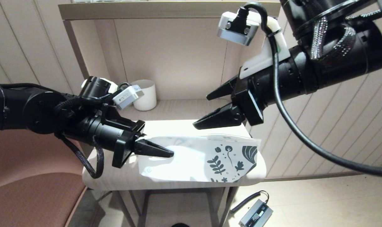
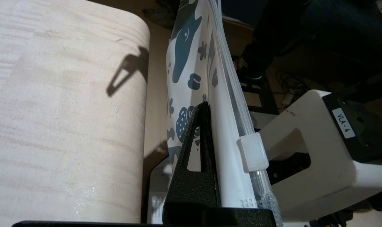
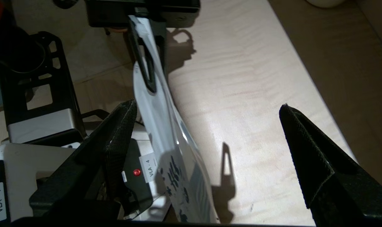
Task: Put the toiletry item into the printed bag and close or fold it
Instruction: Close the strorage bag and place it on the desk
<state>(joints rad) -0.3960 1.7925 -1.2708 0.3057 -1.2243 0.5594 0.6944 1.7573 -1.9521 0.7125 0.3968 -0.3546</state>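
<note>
Bag [image 1: 206, 157], printed, hangs pinched in closed left pincer [image 1: 170, 154]; contents unseen. Right pincer [image 1: 201, 110] gapes wide above, empty.

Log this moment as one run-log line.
left gripper: shut on printed bag, held over table | right gripper: open, above bag, empty | mug: at back

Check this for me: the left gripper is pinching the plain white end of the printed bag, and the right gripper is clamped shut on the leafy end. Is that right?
Not quite. The left gripper does pinch the plain white end of the printed bag, but the right gripper is not clamped on the leafy end. The head view shows it above the bag with its fingers spread, and the right wrist view shows the bag hanging between them, ungripped.
</note>
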